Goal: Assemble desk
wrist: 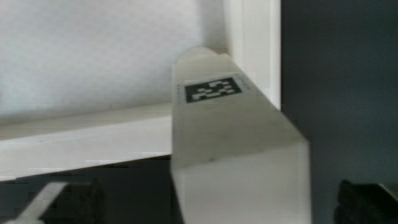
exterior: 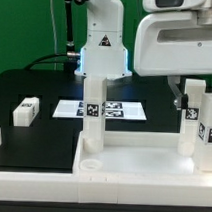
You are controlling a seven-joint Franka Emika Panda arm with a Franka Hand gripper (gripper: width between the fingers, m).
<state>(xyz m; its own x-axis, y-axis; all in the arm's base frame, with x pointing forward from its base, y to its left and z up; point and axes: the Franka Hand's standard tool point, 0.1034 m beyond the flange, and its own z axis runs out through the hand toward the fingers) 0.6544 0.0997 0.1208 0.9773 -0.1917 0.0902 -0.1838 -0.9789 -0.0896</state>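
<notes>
Wrist view looks down a square white leg [wrist: 222,140] standing upright in a corner of the desk slab [wrist: 89,60], its tag facing the camera. The end effector [wrist: 205,200] straddles it with jaws still wide but closing, holding nothing. The fingers [wrist: 43,205] appear clear of the leg on both sides, though their tips are dim and partly cut off. The step in hand is probably seating this leg in its corner socket by turning it. To do that well, close squarely on two opposite flat faces, above the raised rim, and turn about the leg's own axis so it remains plumb. Exterior view puts the slab at the front of the black bench [exterior: 43,131], with a second upright leg [exterior: 94,113] toward the exterior view's left, well apart, so there is room to rotate. The rim lies just beside the leg's foot. A loose leg [exterior: 27,111] rests on the bench farther left, and the marker board [exterior: 69,109] lies behind.
</notes>
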